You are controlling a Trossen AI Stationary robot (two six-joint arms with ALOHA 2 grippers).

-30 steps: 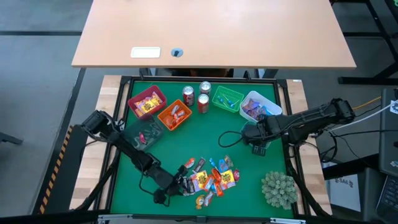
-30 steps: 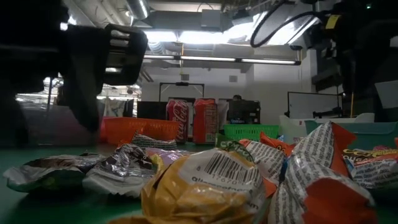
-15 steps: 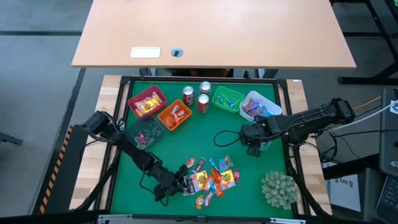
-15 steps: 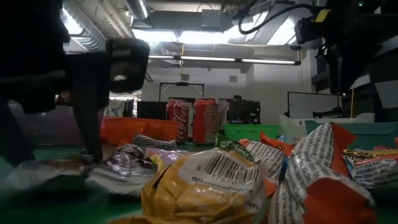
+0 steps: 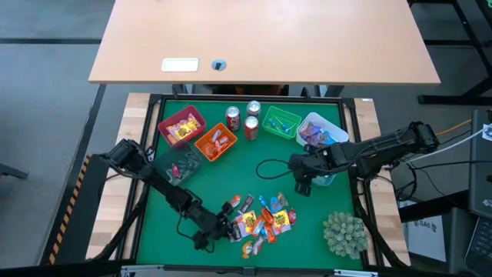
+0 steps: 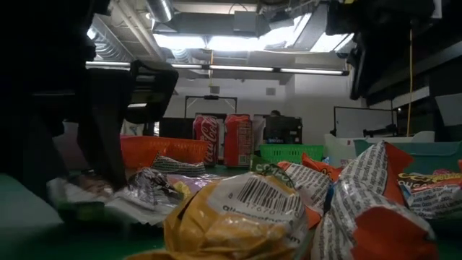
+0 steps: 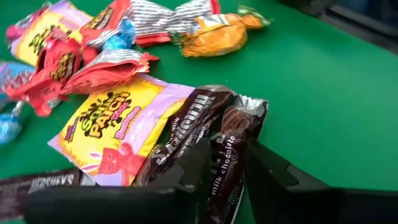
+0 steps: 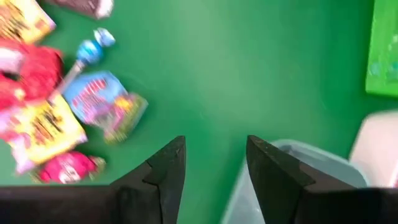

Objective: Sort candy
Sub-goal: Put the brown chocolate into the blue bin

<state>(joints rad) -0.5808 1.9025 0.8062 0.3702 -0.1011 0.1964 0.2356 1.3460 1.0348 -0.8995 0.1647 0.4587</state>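
Observation:
A pile of wrapped candy lies on the green mat near the table's front. At the pile's left edge my left gripper slants down and is shut on a brown milk chocolate bar. A second brown bar and a yellow-pink sweet packet lie beside it. In the low view the fingers stand on a crumpled wrapper. My right gripper hangs open over bare mat to the pile's far right, beside the clear tub. Nothing is between its fingers. My left gripper pinches the milk chocolate bar by its near end, one finger on each long side. The fingers slant down from the table's left and lie along the bar. The bar's far end rests on the mat.
Along the far edge stand a red bin, an orange bin, soda cans, a green bin and a white bin. A clear tray sits at the left. A spiky plant ball is at the near right.
My left gripper has come down onto the dark bar at the pile's left edge, and that wrapper has shifted and bunched up. My right gripper has tipped its fingers and swung toward the table's left, away from the clear tub, staying open.

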